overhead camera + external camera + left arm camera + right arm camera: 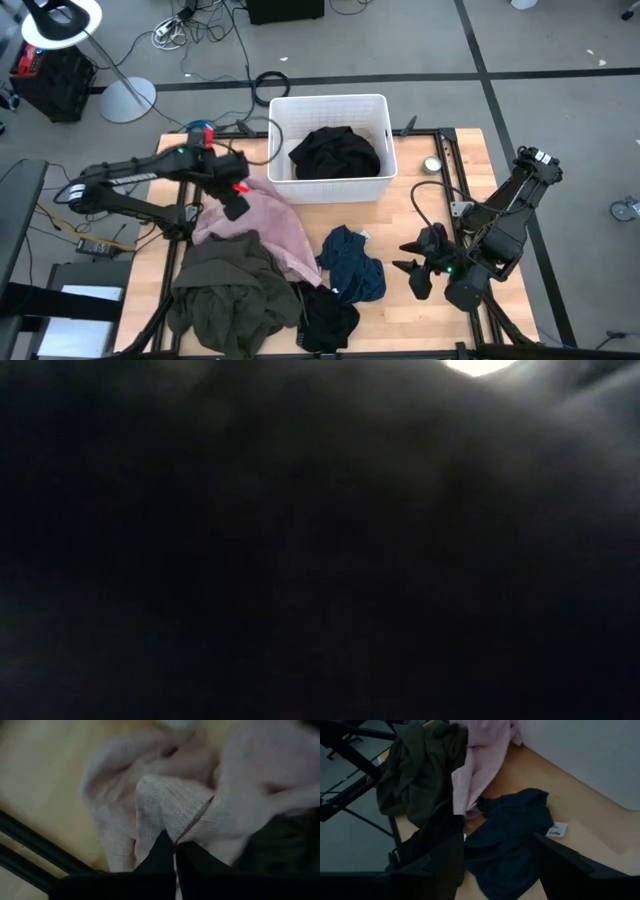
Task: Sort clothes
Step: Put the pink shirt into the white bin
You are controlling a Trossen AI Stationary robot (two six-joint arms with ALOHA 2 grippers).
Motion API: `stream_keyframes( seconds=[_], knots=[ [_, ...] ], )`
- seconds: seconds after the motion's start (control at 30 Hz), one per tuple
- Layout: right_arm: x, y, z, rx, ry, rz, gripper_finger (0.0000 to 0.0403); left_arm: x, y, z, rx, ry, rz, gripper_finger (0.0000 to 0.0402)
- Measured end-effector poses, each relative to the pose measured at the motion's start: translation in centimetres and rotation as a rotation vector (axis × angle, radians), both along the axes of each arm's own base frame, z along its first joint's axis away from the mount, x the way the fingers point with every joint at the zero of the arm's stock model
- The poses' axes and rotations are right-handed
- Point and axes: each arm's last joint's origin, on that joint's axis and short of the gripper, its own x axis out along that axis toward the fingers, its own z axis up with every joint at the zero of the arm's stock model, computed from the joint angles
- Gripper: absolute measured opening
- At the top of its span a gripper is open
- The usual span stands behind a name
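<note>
The pink garment (268, 228) lies spread on the table in front of the white bin (378, 110), which holds a black garment (334, 152). My left gripper (235, 204) is shut on the pink garment at its left part. The olive-green garment (228, 292) lies heaped at the near left, overlapping the pink one. The dark teal-blue garment (353, 265) lies mid-table, and a second black garment (326, 320) lies at the near edge. My right gripper (414, 270) is open and empty, right of the teal-blue garment (512, 832). No beige-tan garment shows. The low view is dark. My left gripper pinches a raised fold of the pink garment (172, 817) between its two fingers (160, 852). The fingers come from above, pointing down. The fold bunches up at the fingertips, and the rest of the garment lies on the table.
A small round object (432, 165) lies on the table right of the bin. Dark frame rails (452, 160) run along the table's edges. Bare wood (400, 215) shows between the bin and my right gripper. Cables and a lamp base (128, 98) are on the floor beyond.
</note>
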Motion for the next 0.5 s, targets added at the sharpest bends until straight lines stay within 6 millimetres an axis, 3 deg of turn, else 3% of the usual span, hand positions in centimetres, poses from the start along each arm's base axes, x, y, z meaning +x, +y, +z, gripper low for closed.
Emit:
stream_keyframes(
  seconds=[0.23,0.5],
  knots=[
    [-0.1,0.0,-0.2,-0.033,0.072,0.074,0.0229,-1.5,-0.2,6.4,0.054,-0.126,0.05,0.0001],
    [0.3,0.6,0.1,0.014,0.068,0.154,0.0229,-4.0,-0.6,11.9,0.112,-0.286,0.088,0.0]
  ],
)
